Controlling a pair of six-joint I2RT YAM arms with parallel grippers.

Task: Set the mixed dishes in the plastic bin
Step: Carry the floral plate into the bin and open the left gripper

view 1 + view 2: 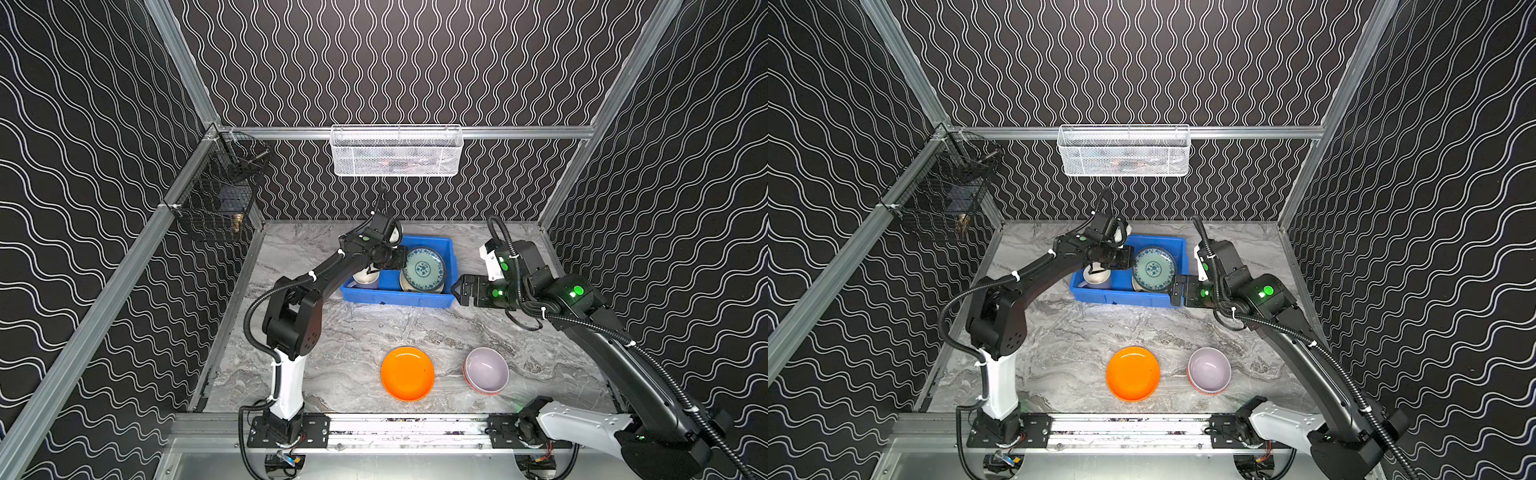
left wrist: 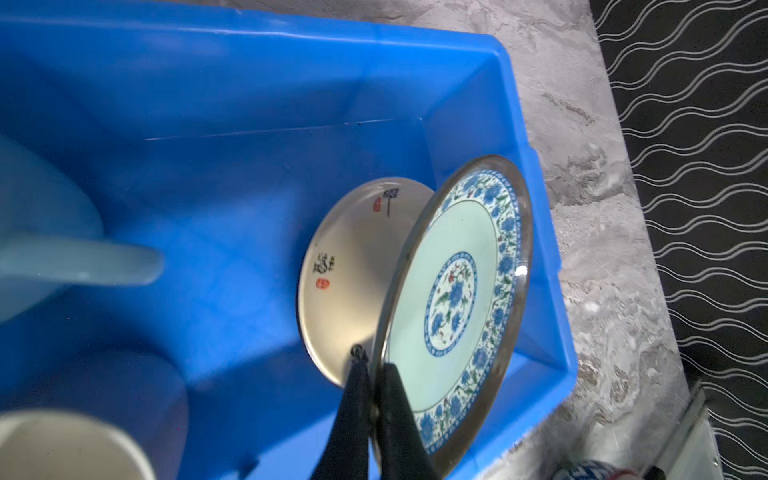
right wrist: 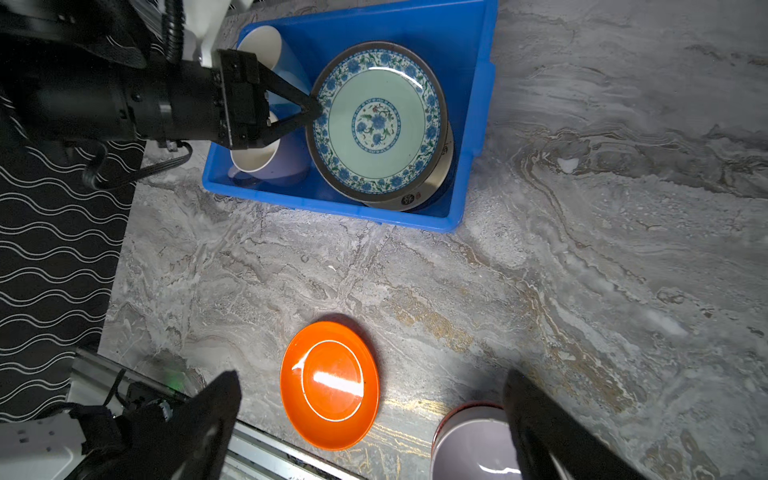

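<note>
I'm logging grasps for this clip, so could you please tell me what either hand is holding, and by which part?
The left hand pinches the patterned plate by its rim; the right hand is open and holds nothing.

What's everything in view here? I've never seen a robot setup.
table: 1, grey marble.
bin: 1, bright blue, table back.
patterned plate: 1, teal-blue, tilted in the bin.
cream plate: 1, in the bin under the patterned plate.
light blue mug: 1, in the bin.
lavender mug: 1, in the bin.
orange plate: 1, table front.
lavender bowl: 1, table front, nested in another.
outer bowl: 1, red edge showing.
white mesh basket: 1, back rail.
black wire basket: 1, left rail.
left hand: 1, black, shut on patterned plate's rim.
right hand: 1, black, open, beside the bin.
</note>
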